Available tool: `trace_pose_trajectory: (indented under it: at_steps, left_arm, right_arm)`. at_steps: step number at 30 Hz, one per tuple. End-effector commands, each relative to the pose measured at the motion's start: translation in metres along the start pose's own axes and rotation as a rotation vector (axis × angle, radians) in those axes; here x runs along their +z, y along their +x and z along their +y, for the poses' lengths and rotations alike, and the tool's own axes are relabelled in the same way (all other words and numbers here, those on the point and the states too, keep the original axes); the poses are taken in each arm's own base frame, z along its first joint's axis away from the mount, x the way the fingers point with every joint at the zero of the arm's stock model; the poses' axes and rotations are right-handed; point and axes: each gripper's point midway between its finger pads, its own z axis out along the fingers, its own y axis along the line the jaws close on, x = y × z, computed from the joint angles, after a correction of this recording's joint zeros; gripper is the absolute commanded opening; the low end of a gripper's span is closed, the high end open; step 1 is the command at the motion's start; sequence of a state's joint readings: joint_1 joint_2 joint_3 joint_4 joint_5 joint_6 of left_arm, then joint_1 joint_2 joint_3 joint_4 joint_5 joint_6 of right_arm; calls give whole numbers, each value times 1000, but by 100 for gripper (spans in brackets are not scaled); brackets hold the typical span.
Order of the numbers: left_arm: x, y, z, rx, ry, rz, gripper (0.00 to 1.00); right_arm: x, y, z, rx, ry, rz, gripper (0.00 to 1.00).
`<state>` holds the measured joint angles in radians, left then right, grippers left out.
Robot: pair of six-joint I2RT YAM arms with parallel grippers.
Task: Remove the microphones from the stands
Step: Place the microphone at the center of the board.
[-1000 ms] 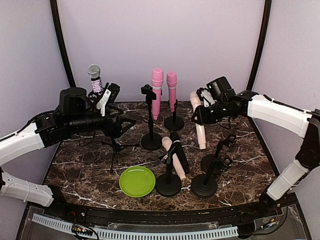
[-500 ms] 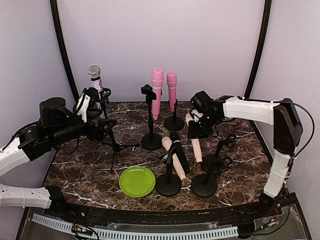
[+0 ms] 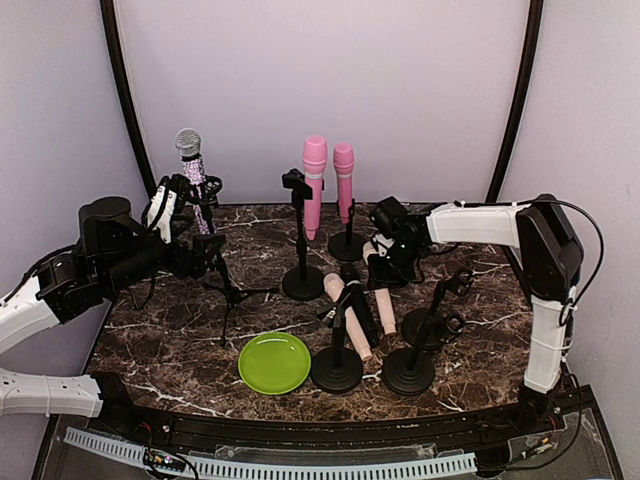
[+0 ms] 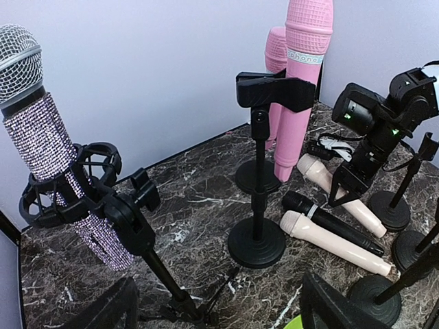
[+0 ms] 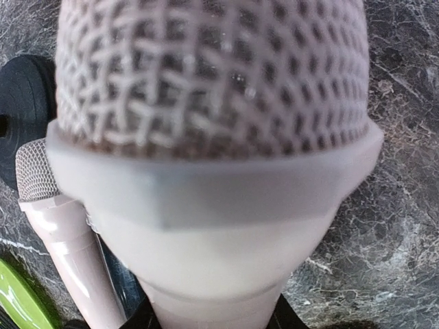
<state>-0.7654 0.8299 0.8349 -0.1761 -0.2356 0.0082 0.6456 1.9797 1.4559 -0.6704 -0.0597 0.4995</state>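
One cream plastic microphone [image 3: 385, 305] is gripped by the right gripper [image 3: 386, 268], low over the dark marble table [image 3: 180, 330]. One more cream microphone [image 4: 329, 240] and one black microphone [image 4: 329, 223] are laid beside it. The left gripper [image 4: 218, 308] is spread wide open.

I'm looking over a dark marbled tabletop [image 3: 165, 335]. A green plate [image 3: 274, 362] is lying at 7 o'clock. A tripod stand [image 3: 229, 291] is standing at 9. A central round base [image 3: 303, 284] is sitting toward 12, with a back base [image 3: 348, 246] at 1. A front-left base [image 3: 336, 370], a front-right base [image 3: 408, 372] and a rear-right base [image 3: 426, 327] are clustering around 5. A loose cream microphone [image 3: 354, 334] and a black microphone [image 3: 362, 312] are lying side by side near centre.
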Motion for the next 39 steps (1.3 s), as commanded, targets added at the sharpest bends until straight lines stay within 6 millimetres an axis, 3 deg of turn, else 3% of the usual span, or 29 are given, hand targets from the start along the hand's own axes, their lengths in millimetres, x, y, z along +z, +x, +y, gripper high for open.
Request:
trace_pose_trajectory:
  at_steps: [1,12,21,27,32,39]
  left_arm:
    - [2,6,5,17,-31,13,84]
    - [6,10,5,13,-33,22,86]
    - [6,11,5,14,-33,24,86]
    - [6,12,6,16,-40,25,86]
    - [3,11,11,18,-66,15,86]
    - [-1,7,14,22,-77,-14,85]
  right_arm:
    - [1,-13,18,-2,-67,-42,25]
    - [7,-11,18,-4,-76,-47,40]
    - [12,-8,15,-2,-65,-42,45]
    - [3,-14,18,-5,-81,-76,46]
    - [-41,-37,25,-32,-110,-228,48]
    - [-145,-82,50,-132,-201,-561,61]
